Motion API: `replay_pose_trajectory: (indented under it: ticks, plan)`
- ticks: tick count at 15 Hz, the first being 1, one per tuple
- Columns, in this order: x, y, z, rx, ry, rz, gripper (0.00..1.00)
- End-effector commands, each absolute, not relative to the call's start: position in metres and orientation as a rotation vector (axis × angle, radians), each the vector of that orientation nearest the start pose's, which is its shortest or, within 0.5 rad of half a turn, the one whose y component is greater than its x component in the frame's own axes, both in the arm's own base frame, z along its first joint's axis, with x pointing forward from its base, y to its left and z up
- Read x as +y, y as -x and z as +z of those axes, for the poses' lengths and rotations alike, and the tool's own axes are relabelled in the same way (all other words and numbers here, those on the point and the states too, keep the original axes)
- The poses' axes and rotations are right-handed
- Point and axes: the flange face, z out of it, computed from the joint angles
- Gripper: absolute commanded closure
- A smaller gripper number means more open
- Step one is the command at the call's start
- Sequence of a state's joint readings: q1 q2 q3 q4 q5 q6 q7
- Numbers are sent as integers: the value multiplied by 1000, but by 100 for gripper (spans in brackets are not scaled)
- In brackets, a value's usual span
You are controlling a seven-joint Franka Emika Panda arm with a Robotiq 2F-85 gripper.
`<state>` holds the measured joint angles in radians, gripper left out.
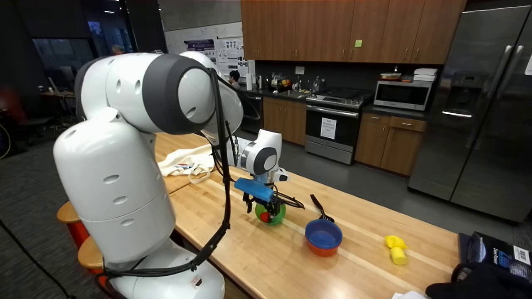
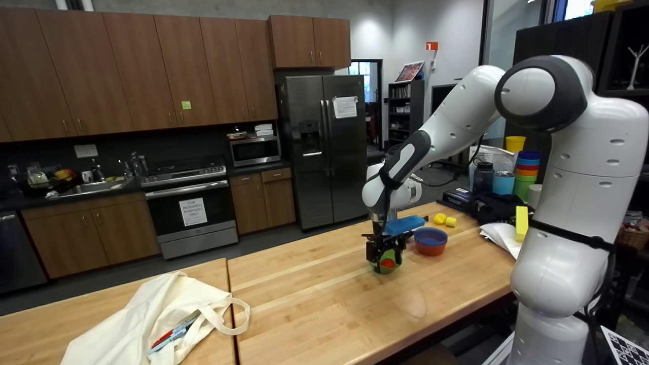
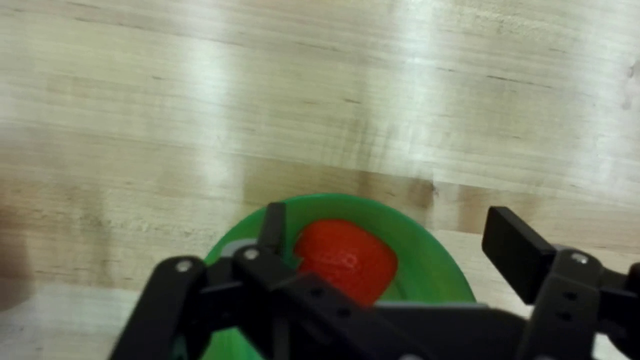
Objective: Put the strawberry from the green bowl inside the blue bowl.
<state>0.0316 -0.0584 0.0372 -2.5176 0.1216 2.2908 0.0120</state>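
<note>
The strawberry (image 3: pixel 347 257), red and rounded, lies inside the green bowl (image 3: pixel 432 269); black gripper parts hide some of it in the wrist view. My gripper (image 3: pixel 387 235) stands open above that bowl with its jaws wide apart. One of its fingers (image 3: pixel 273 227) reaches over the bowl's inside, beside the strawberry, while the opposite one is past the rim over bare wood. Both exterior views show the strawberry (image 1: pixel 264 216) low in the green bowl under the gripper. The blue bowl (image 1: pixel 323 234) is nested in an orange bowl, a short way from the green one.
Beneath the blue bowl sits the orange bowl (image 1: pixel 322 251). A black utensil (image 1: pixel 319 206) lies behind the bowls. Yellow objects (image 1: pixel 397 255) rest farther along the table. A cream cloth bag (image 2: pixel 147 314) and a black box (image 1: pixel 496 251) occupy opposite ends.
</note>
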Motion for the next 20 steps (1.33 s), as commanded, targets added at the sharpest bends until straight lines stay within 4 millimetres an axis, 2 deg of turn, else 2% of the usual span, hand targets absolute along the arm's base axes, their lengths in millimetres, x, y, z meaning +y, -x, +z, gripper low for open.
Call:
replay_pose_trajectory:
  ticks: [1, 10, 20]
  plan:
    - [32, -444, 302, 57, 3071, 216, 0]
    - [35, -463, 318, 66, 3065, 95, 0]
    - [27, -471, 305, 145, 3060, 50, 0]
